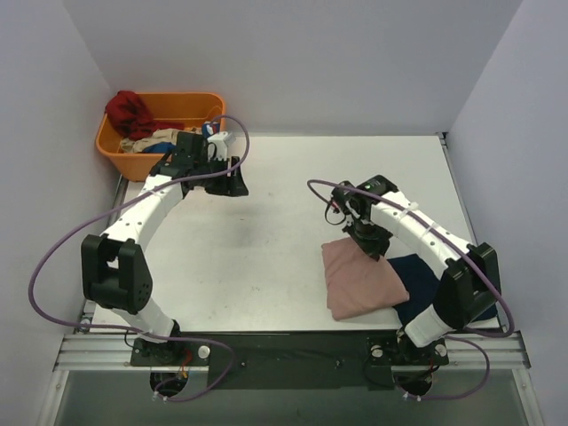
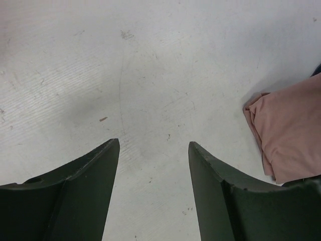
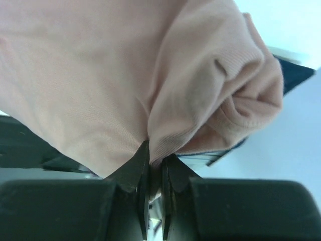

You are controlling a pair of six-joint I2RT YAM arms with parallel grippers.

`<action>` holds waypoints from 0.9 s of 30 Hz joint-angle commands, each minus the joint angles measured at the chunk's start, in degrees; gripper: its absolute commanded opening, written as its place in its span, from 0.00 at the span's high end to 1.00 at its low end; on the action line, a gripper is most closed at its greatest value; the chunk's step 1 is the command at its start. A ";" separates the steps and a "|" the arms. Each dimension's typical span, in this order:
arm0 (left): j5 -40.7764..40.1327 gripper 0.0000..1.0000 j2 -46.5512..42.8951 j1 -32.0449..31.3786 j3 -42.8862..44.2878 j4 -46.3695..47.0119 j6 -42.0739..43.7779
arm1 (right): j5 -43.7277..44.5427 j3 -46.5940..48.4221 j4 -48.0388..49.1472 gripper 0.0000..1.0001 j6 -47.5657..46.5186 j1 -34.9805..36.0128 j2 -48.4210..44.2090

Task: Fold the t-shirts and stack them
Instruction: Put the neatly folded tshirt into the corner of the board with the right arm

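Observation:
A folded dusty-pink t-shirt [image 1: 359, 280] lies at the near right of the table; its corner also shows in the left wrist view [image 2: 288, 133]. It partly overlaps a dark navy t-shirt [image 1: 422, 273] beside it on the right. My right gripper [image 1: 371, 242] is at the pink shirt's far edge, shut on a pinch of pink cloth [image 3: 165, 135], with the fabric bunched between the fingertips. My left gripper [image 1: 232, 182] hangs open over bare table at the far left, near the basket, with nothing between its fingers [image 2: 153, 150].
An orange basket [image 1: 111, 146] at the far left corner holds a red garment [image 1: 131, 111] and other clothes. Grey walls close in the table on three sides. A metal rail runs along the near edge.

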 commanded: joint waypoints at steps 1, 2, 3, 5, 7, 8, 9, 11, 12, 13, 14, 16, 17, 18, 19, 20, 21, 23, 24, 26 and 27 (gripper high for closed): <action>0.15 0.32 -2.37 0.18 1.33 0.96 1.29 | 11.50 -2.03 -12.40 1.00 -8.63 4.83 -1.32; 0.15 0.32 -2.46 0.18 1.42 0.96 1.20 | 12.13 -4.13 -13.81 1.00 -8.47 4.84 -1.15; 0.15 0.32 -2.28 0.27 1.51 0.96 1.20 | 12.31 -4.93 -13.99 1.00 -8.20 4.66 -1.15; 0.15 0.32 -2.19 0.27 1.60 0.96 1.20 | 12.66 -6.61 -13.82 1.00 -7.24 4.75 -3.07; 0.15 0.32 -2.28 0.18 1.60 1.05 1.20 | 12.66 -6.52 -13.64 1.00 -6.09 4.75 -6.06; 0.49 0.32 -2.37 0.27 1.34 1.14 1.03 | 12.75 -5.82 -14.08 1.00 -5.57 4.75 -7.89; 0.67 0.32 -2.37 0.18 1.16 1.31 0.94 | 13.28 -5.73 -14.43 1.00 -5.39 4.75 -8.78; 1.02 0.32 -2.37 0.27 0.89 1.66 0.59 | 14.85 -5.73 -16.36 1.00 -4.77 4.75 -11.68; 1.02 0.32 -2.28 0.27 1.07 1.67 0.59 | 15.91 -6.69 -17.76 1.00 -4.77 4.75 -12.47; 0.94 0.32 -2.19 0.27 1.07 1.75 0.67 | 16.27 -7.48 -18.30 1.00 -4.95 4.75 -13.79; 0.85 0.32 -2.19 0.36 1.33 1.67 0.76 | 17.57 -9.14 -19.17 1.00 -4.95 4.66 -14.32; 0.85 0.32 -2.19 0.36 1.42 1.49 0.76 | 18.99 -11.43 -19.97 1.00 -4.95 4.40 -15.82; 1.11 0.32 -2.19 0.27 1.33 1.32 0.76 | 19.25 -11.88 -20.23 1.00 -4.95 4.57 -17.04; 1.29 0.32 -2.19 0.44 1.07 1.49 0.76 | 19.87 -11.97 -20.58 1.00 -4.77 4.49 -17.49; 1.29 0.32 -2.19 0.45 0.98 1.49 0.68 | 19.96 -11.71 -21.20 1.00 -4.68 4.40 -18.54; 1.29 0.32 -2.19 0.45 0.81 1.58 0.68 | 20.31 -10.31 -22.16 1.00 -4.77 4.40 -19.07; 1.29 0.32 -2.11 0.45 0.63 1.75 0.68 | 20.40 -9.78 -22.87 1.00 -5.64 4.57 -19.94; 1.29 0.32 -2.11 0.45 0.63 1.75 0.59 | 20.31 -8.11 -23.05 1.00 -8.70 4.57 -21.87; 1.29 0.32 -2.11 0.53 0.63 1.93 0.59 | 18.75 -7.06 -23.05 1.00 -9.42 4.49 -22.67; 1.20 0.32 -1.93 0.53 0.89 1.84 0.59 | 17.42 -6.61 -23.05 1.00 -11.88 4.40 -24.43; 1.11 0.32 -2.10 0.53 0.98 1.84 0.59 | 17.06 -7.13 -23.14 1.00 -13.63 4.40 -25.65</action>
